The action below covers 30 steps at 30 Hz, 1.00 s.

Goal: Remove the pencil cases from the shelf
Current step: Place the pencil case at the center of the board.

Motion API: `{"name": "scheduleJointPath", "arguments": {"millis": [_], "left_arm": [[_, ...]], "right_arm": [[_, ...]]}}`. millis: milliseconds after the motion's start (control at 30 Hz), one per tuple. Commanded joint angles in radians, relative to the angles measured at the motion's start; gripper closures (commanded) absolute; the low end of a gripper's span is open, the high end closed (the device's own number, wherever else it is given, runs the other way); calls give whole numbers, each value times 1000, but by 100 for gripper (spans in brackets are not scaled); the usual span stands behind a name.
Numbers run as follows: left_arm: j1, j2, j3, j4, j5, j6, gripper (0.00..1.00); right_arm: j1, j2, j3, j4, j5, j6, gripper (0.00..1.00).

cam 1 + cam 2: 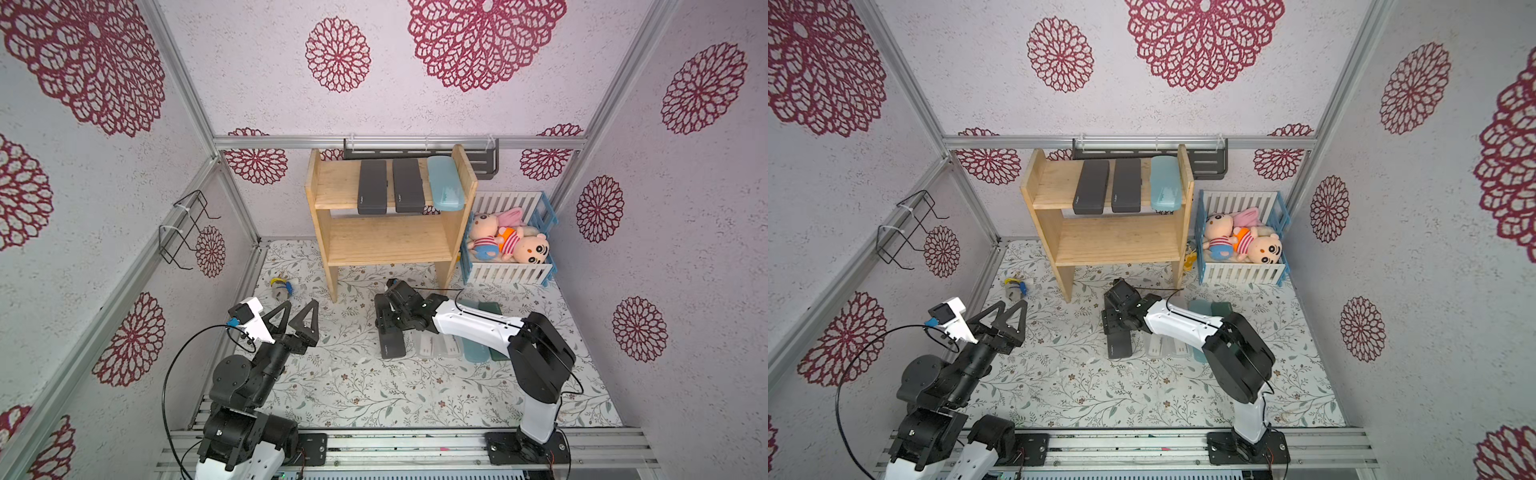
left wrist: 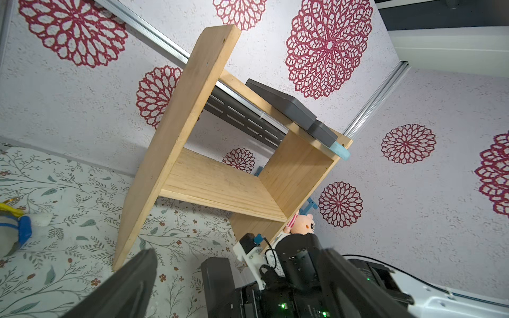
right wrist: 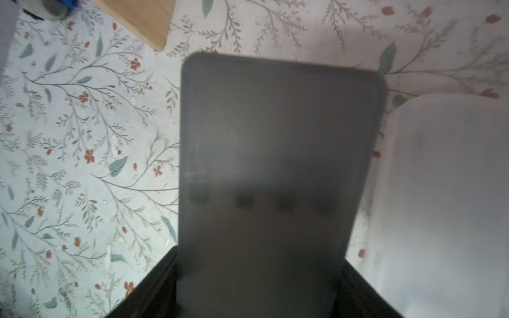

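Nearest to me, a row of cases (image 1: 440, 347) lies side by side on the floral mat (image 1: 353, 395), off the shelf. From my left to my right it runs: one dark grey case (image 1: 392, 347), two frosted clear cases (image 1: 430, 347), a light blue case (image 1: 476, 351) and a dark green case (image 1: 491, 309). My right forearm crosses over most of them. All the lids are shut, and I cannot make out what is inside any of them.

Farther back stands the shelf (image 1: 340, 183), its feet on the mat. Its upper tier carries three more cases laid flat, their near ends jutting past the front edge. These are two dark grey shelf cases (image 1: 372, 187) side by side, then a pale blue shelf case (image 1: 445, 183) against the side panel on my right.

Just beside that panel sits a white-and-blue slatted crate (image 1: 509, 272) holding a heap of plush dolls (image 1: 511, 241). A dark wall rack (image 1: 482, 162) hangs behind the shelf; I cannot see what it holds.

My left gripper (image 1: 300, 304) hovers over the mat near the shelf's left leg. Its fingers are spread wide, with nothing between them and nothing touched.

My right gripper (image 3: 259, 286) reaches down at the left end of the row. Its fingers are pinched on the long sides of the dark grey case, which fills the wrist view with a frosted case just beside it. I cannot tell whether that case rests on the mat or hangs just above it.
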Motion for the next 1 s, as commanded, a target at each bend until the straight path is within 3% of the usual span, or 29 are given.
{"name": "scheduleJointPath", "arguments": {"millis": [0, 500, 967], "left_arm": [[-1, -13, -5, -13, -2, 4, 3], [-1, -26, -44, -25, -33, 18, 3], [-1, -25, -45, -24, -23, -1, 3]], "right_arm": [[-17, 26, 76, -17, 9, -17, 43], [-52, 114, 48, -51, 69, -7, 39], [-75, 63, -83, 6, 123, 32, 36]]}}
